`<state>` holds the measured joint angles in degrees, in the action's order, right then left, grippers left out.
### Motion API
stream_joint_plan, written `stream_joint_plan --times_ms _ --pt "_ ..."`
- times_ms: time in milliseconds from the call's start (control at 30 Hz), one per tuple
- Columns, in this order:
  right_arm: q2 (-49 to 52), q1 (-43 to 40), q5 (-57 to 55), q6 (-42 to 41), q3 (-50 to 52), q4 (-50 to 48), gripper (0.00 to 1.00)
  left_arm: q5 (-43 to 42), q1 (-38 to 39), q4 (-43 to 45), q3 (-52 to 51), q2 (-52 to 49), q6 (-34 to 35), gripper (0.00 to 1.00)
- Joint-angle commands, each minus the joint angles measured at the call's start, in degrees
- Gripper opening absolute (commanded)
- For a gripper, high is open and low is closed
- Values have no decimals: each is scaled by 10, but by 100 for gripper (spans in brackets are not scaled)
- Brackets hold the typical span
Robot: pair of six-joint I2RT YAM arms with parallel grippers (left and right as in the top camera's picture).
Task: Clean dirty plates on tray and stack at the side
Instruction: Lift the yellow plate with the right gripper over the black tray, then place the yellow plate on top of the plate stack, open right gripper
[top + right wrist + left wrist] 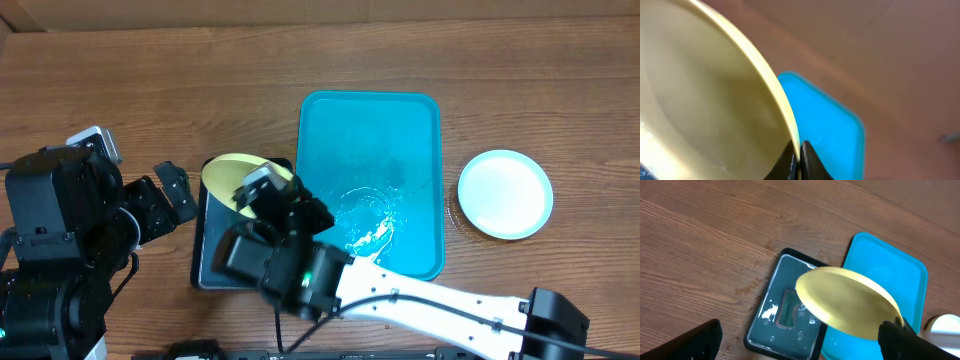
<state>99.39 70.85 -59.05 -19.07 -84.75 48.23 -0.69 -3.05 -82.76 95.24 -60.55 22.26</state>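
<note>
Yellow-green plate (228, 172), rim pinched in the right gripper (800, 150), hangs over the black tray (205, 265) off the turquoise tray (370, 130)'s left edge; left gripper (168, 200) gapes empty.

- the big tray (370, 130): bright turquoise-blue
- one plate (226, 172): plain yellow-green
- the other plate (505, 195): white centre, pale blue rim
- the small tray (207, 250): black
- the table (150, 90): brown wood grain
</note>
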Motion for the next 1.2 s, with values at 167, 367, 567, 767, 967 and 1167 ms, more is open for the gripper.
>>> stream_joint_plan --times_ms 167,367,567,767,967,1167 --pt "-26 -207 462 -221 -9 29 4 0 -3 0 6 -2 -11 100" --pt "-96 -472 770 -201 -9 54 4 0 -3 0 6 -2 -11 100" --pt "-97 -759 822 -123 -8 159 4 0 -3 0 6 -2 -11 100" --pt "-76 -954 733 -67 7 261 4 0 -3 0 6 -2 -11 100" --pt "-74 -1042 705 -47 107 253 4 0 -3 0 6 -2 -11 100" --pt "-74 -1035 709 -47 226 175 4 0 -3 0 6 -2 -11 100"
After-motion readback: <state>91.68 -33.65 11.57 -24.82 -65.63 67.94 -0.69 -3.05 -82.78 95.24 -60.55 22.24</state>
